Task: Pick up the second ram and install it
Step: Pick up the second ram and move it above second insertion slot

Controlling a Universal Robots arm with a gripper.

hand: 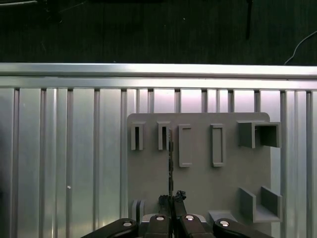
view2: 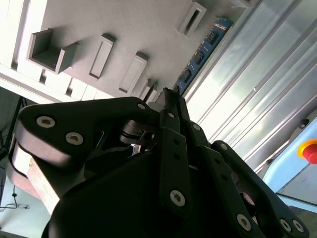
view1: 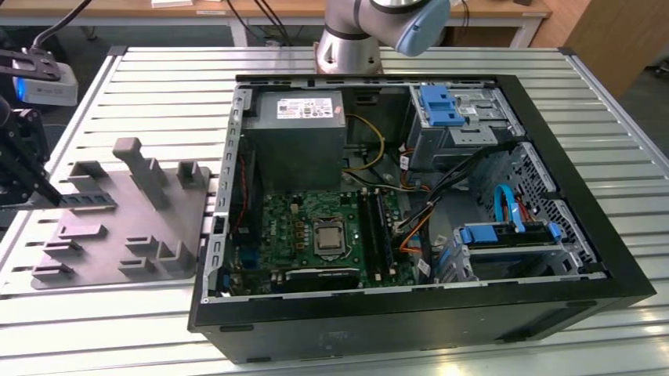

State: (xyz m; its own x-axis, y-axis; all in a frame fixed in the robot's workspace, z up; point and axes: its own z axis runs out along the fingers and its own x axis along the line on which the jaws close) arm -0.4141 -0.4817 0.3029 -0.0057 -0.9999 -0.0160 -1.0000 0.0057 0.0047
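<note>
The second ram (hand: pixel 170 158) is a thin dark strip, seen edge-on in the first wrist view, reaching out from my fingertips over the grey tray (hand: pixel 198 188). The second wrist view shows its chip-covered face (view2: pixel 200 54) running away from my gripper (view2: pixel 168 96) beside the tray (view2: pixel 124 29). My gripper (hand: pixel 172 198) is shut on the strip's near end. In the exterior view my gripper (view1: pixel 44 197) is at the tray's (view1: pixel 115 235) left side, with the ram (view1: pixel 92 197) by it. I cannot tell whether the strip still touches the tray. The green board (view1: pixel 313 235) with its long black sockets (view1: pixel 377 227) lies in the open computer case.
The open black case (view1: pixel 418 313) fills the exterior view's right, with a power supply (view1: pixel 298 117), blue drive cages (view1: pixel 439 102) and loose cables. Upright ribs (view1: pixel 141 168) stand on the tray. The slatted metal table (view1: pixel 105 329) carries it all. A red button (view2: pixel 309 148) shows nearby.
</note>
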